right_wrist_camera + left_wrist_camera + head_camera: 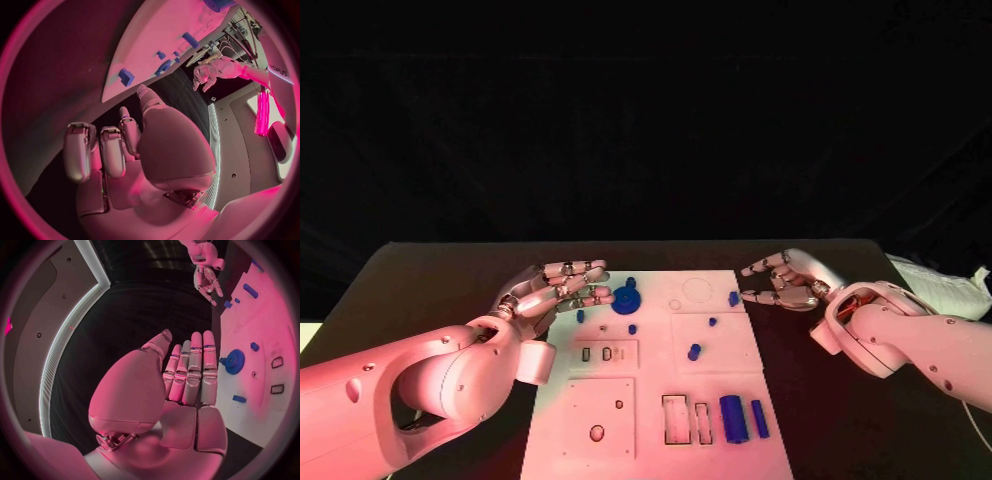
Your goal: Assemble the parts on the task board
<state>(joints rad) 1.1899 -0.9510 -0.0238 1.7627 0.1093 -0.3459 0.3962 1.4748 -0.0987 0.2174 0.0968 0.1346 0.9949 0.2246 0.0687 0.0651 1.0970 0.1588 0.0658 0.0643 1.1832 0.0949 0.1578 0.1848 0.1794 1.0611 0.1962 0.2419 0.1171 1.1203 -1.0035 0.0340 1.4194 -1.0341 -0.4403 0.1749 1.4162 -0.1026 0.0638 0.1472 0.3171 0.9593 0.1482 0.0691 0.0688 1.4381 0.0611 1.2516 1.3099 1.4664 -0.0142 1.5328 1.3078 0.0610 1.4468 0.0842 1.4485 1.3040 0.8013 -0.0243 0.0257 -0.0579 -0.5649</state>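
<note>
The white task board (646, 415) lies in the middle of the black table. A blue gear (626, 297) sits near its far left corner, and my left hand (560, 285) hovers just left of it with straight fingers, holding nothing. In the left wrist view the left hand (187, 375) lies beside the gear (235, 361). My right hand (783, 280) is at the board's far right edge, its fingers half bent and apart, nothing in them. A small blue piece (734, 298) lies just left of its fingertips. The right wrist view shows the right hand (119, 150) near that piece (126, 77).
Small blue pegs (694, 351) are scattered over the board's middle. A blue cylinder (731, 410) and a blue bar (760, 418) lie near its front right, beside rectangular slots (675, 418). A white sheet (942, 280) lies at the table's right edge.
</note>
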